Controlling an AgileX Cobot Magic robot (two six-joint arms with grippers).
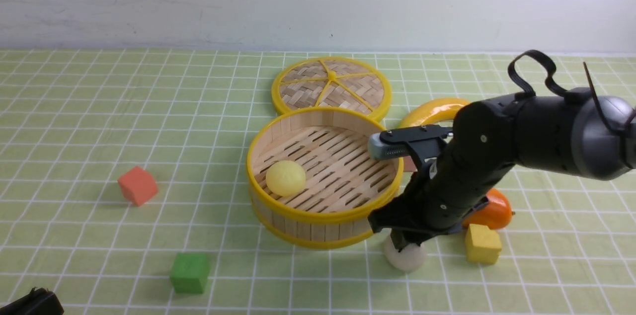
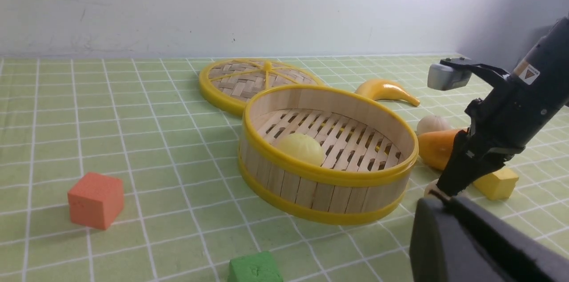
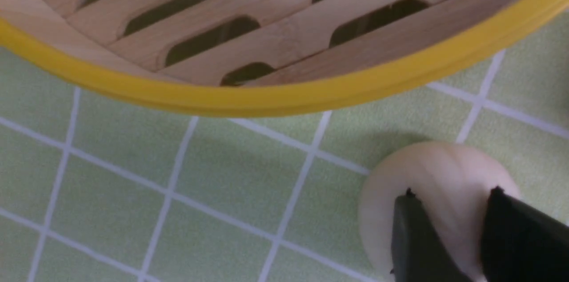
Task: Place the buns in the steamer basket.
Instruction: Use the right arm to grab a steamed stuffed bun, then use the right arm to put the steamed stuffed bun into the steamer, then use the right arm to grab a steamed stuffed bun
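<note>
- The desk (image 1: 124,235), its green cover ruled with white lines, carries everything here.
- The right arm (image 1: 541,128) reaches in from the right over the desk, its hand (image 3: 451,193) lowered to a pleated bun. The fingertips stand apart, with part of the bun showing between them; whether they grip it I cannot tell.
- The steamer basket (image 1: 323,225) stands upright around the middle, its slatted floor facing up inside yellow rims.
- The woven lid (image 1: 303,89) lies flat on the desk just beyond the basket.
- The left hand (image 2: 438,202) is at the near left corner, closed, with nothing seen in its grip.
- The yellow banana (image 1: 435,110) lies to the right of the lid, partly behind the right arm.
- The orange mango (image 1: 492,210) rests right of the basket, partly covered by the right hand.
- The smooth yellow bun (image 1: 285,178) sits inside the basket, toward its left side.
- The pleated bun (image 1: 406,258) under the right hand is on the desk, just outside the basket's near right side.
- Another pleated bun (image 2: 433,124) is outside the basket too, on the desk beyond the mango.
- The red cube (image 1: 138,186) lies well left of the basket, the green cube (image 1: 190,273) near left of it, and the yellow cube (image 1: 483,244) just nearer than the mango.
</note>
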